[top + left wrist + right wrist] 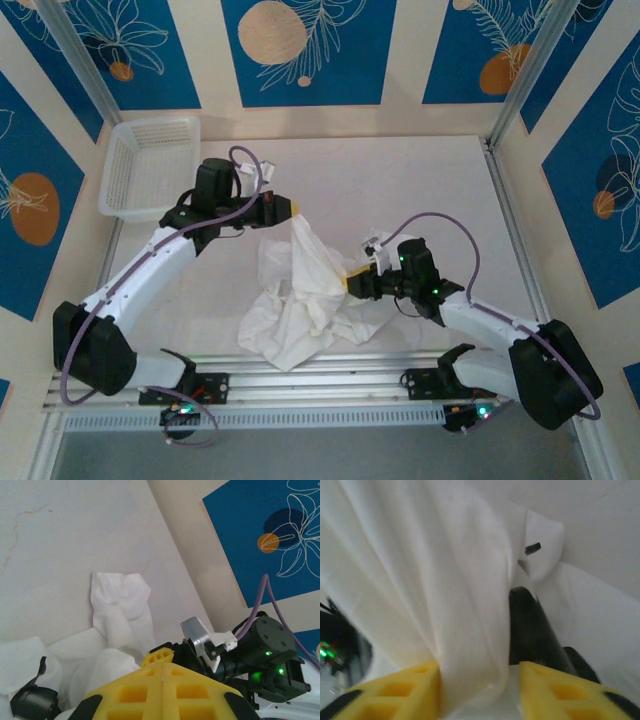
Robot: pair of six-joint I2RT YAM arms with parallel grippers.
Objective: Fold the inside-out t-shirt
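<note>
The white table [420,180] carries a crumpled t-shirt [300,310] and a mesh basket [150,170].

A white mesh basket [150,165] sits at the pale table's [420,190] far left corner, beneath blue floral panels [300,50].

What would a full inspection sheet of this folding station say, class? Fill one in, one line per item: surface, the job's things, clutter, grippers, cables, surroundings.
Surface: white table, faintly marked.
Job's things: inside-out t-shirt crumpled in the middle, not yet folded, one part raised; small dark tag showing.
Clutter: white mesh basket at the far left corner, apart from the shirt.
Grippers: left gripper shut on the shirt's raised part; right gripper open, cloth running between its fingers.
Cables: purple cable looping over each arm, off the cloth.
Surroundings: blue and cream floral wall panels; metal rail along the near edge.
</note>
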